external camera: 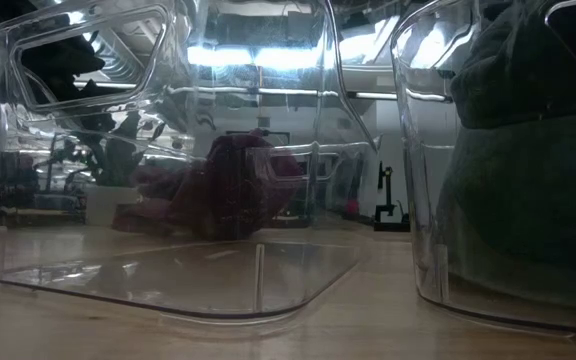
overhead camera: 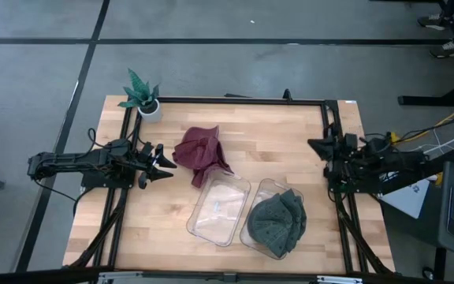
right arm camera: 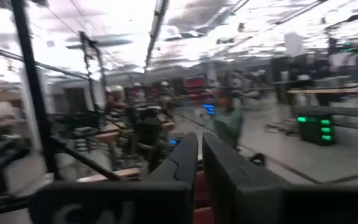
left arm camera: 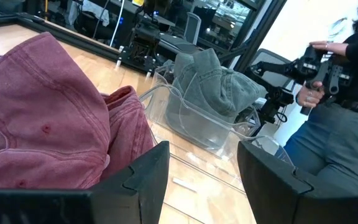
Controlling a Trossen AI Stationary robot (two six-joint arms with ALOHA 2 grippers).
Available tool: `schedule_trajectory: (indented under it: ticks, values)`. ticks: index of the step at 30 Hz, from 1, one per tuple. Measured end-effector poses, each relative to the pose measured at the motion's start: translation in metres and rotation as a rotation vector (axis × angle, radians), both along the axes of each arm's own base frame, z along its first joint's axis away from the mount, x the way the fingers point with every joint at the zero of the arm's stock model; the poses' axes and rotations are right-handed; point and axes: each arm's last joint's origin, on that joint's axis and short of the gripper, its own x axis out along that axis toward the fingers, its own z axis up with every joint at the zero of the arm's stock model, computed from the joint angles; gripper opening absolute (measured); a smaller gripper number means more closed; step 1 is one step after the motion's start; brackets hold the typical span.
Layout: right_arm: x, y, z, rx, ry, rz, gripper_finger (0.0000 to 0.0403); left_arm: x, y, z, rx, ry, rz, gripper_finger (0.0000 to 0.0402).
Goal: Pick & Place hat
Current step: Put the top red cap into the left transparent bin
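Note:
A maroon hat (overhead camera: 202, 155) lies crumpled on the wooden table, left of centre; it also shows in the left wrist view (left arm camera: 42, 134) and, through clear plastic, in the low view (external camera: 236, 186). A grey-green hat (overhead camera: 277, 223) sits inside the right clear bin (overhead camera: 252, 237). My left gripper (overhead camera: 166, 165) stands open and level just left of the maroon hat, which lies beside one finger, not between the fingers (left arm camera: 204, 180). My right gripper (overhead camera: 314, 147) is shut at the table's right side, raised and away from both hats (right arm camera: 200, 163).
An empty clear bin (overhead camera: 219, 207) lies near the front between the two hats. A small potted plant (overhead camera: 142, 95) stands at the far left corner. A black frame (overhead camera: 235, 100) borders the table. A person (left arm camera: 337, 106) stands beyond the table.

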Motion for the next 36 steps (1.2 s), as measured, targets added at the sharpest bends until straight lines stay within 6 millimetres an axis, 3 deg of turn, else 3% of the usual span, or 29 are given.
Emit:
schedule_trajectory:
  ticks: [9, 16, 21, 26, 36]
  values:
    - [0.014, 0.003, -0.041, -0.004, -0.07, 0.024, 0.0013, 0.0, 0.0, 0.0, 0.0, 0.0, 0.0, 0.0184]
    - [0.018, 0.004, -0.05, -0.036, 0.04, 0.073, 0.0018, 0.0, 0.0, 0.0, 0.0, 0.0, 0.0, 0.0184]
    - [0.021, 0.01, -0.065, -0.02, 0.188, 0.264, 0.0019, 0.0, 0.0, 0.0, 0.0, 0.0, 0.0, 0.0184]
    - [0.021, 0.013, -0.074, 0.002, 0.273, 0.364, 0.0007, 0.0, 0.0, 0.0, 0.0, 0.0, 0.0, 0.0184]
    - [0.022, 0.006, -0.073, -0.047, 0.275, 0.288, 0.0025, 0.0, 0.0, 0.0, 0.0, 0.001, 0.0, 0.0184]
